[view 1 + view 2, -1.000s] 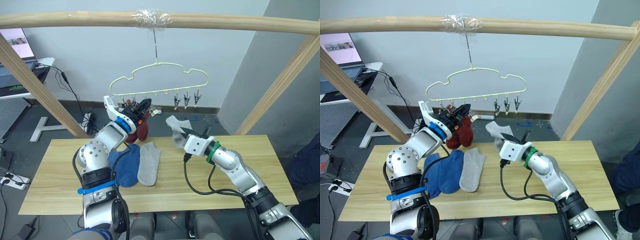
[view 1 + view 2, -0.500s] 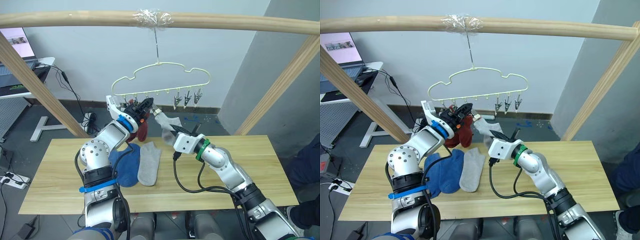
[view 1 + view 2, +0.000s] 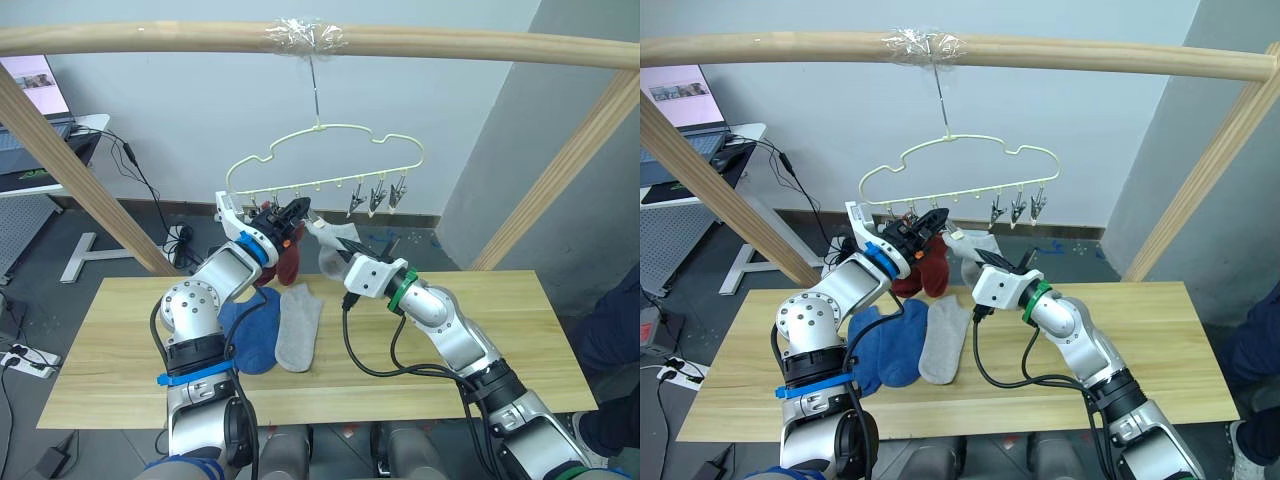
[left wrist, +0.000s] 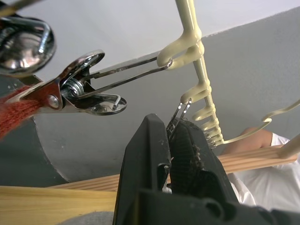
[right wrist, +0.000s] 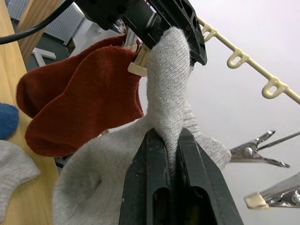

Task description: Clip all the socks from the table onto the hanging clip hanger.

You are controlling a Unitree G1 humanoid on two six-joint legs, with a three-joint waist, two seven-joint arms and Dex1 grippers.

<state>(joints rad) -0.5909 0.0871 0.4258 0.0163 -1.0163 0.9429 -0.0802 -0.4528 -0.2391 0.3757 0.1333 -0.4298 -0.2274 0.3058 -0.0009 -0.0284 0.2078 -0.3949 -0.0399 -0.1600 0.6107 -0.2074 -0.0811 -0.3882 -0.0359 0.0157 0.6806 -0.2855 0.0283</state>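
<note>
- Two rust-red socks [image 3: 923, 272] already hang from the clip hanger [image 3: 958, 170]; your left gripper [image 3: 291, 212] sits at their 12 o'clock, fingers pinched shut on a metal clip [image 4: 180, 112].
- Your right gripper [image 5: 168, 140] is clamped on a light grey sock [image 5: 166, 89], its tip touching the left fingers.
- You have two blue socks [image 3: 252, 325] and a second grey sock [image 3: 298, 325] lying on the table [image 3: 520, 330].

three clips [image 3: 376, 196] at the hanger's [image 3: 330, 160] right end hang bare; the left gripper [image 3: 291, 212] and red socks [image 3: 285, 258] crowd the left.
</note>
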